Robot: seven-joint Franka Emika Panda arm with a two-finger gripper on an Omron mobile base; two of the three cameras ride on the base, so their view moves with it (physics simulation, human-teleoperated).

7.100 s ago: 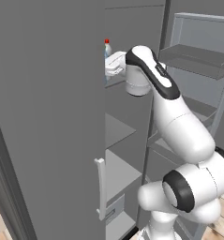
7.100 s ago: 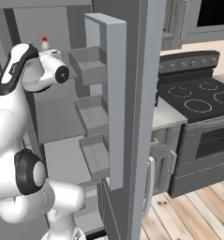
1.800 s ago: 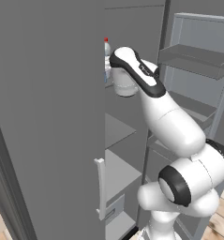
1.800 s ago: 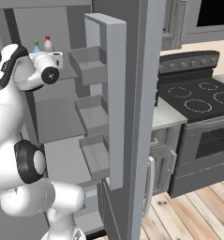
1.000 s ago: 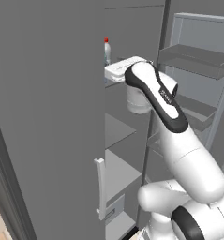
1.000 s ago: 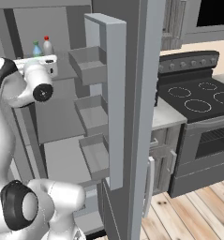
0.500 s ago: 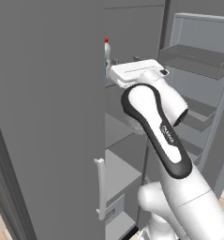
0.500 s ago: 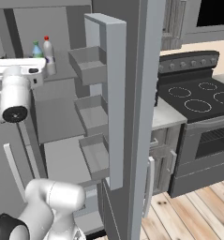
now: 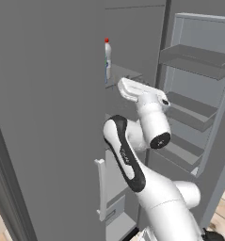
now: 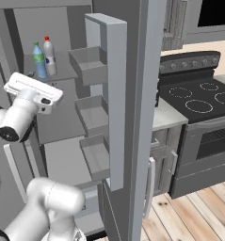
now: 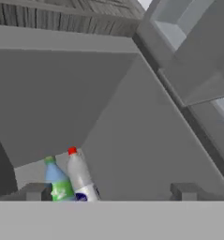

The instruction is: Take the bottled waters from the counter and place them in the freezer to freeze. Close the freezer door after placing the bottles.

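Note:
Both bottled waters stand upright, side by side, on the upper shelf point(image 10: 62, 73) of the open freezer: the blue one with a green cap point(image 10: 38, 60) point(image 11: 57, 184) and the whitish one with a red cap point(image 10: 49, 56) point(image 9: 107, 59) point(image 11: 81, 178). My gripper point(image 11: 108, 192) point(image 10: 31, 89) point(image 9: 132, 89) hangs open and empty, below and in front of that shelf, apart from the bottles. The freezer door point(image 10: 111, 94) stands wide open on the right, its inner bins facing the compartment; its outer face is turned away.
A shut grey fridge door point(image 9: 48, 117) with a vertical handle point(image 9: 100, 188) closes off the left and hides part of the whitish bottle. The counter point(image 10: 168, 115) and the black stovetop point(image 10: 201, 99) lie beyond the open door. Lower shelves point(image 10: 67, 155) sit under my hand.
My hand has drawn back out of the upper shelf and dropped lower, empty. The two bottles stay standing on the shelf.

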